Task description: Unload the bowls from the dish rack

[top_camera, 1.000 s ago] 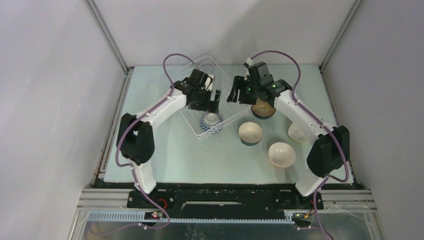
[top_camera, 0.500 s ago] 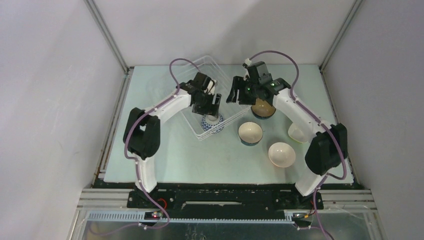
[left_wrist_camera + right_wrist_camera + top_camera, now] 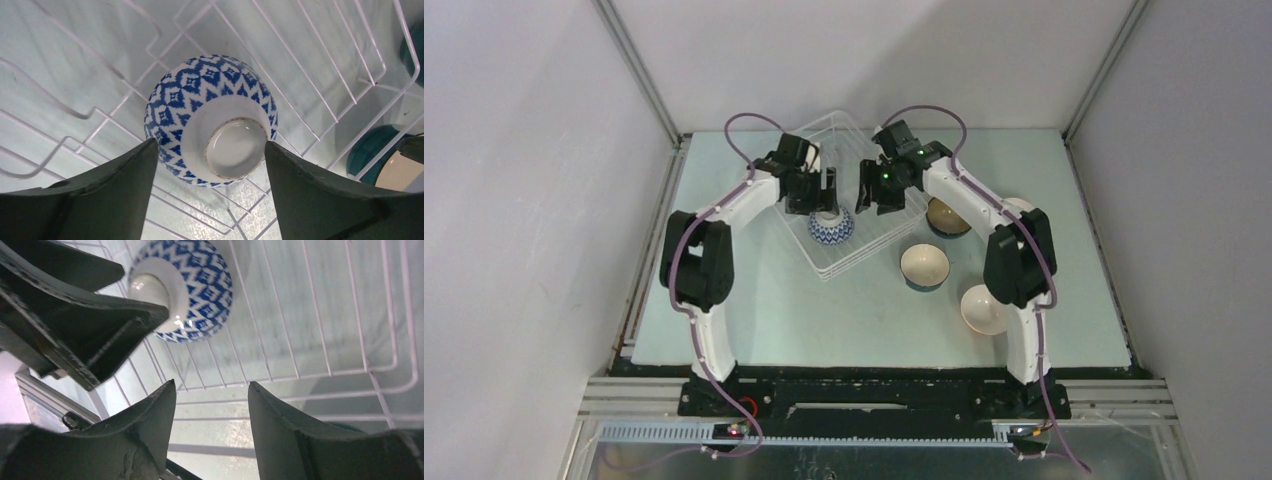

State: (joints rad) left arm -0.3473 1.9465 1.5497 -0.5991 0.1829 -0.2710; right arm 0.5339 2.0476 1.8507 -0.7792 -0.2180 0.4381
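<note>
Left gripper [image 3: 211, 144] is pictured open around an upturned blue-and-white patterned ceramic bowl [image 3: 215, 100], which is between its fingers inside the white wire dish rack [image 3: 871, 243]. Whether the bowl is lifted clear of the wires cannot be told. Right gripper [image 3: 211, 384] is held open and empty, that bowl ahead to its left.

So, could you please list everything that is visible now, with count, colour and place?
blue-and-white bowl: one, upside down in the dish rack
bowls out of the rack: three seen, cream-inside bowl, brown-inside bowl, whitish bowl, on the table right of the rack; the right arm may hide more
dish rack: one, white wire, far middle of the table
table: one, pale green
left gripper: dark, open around the blue-and-white bowl
right gripper: dark, open, empty, over the rack
</note>
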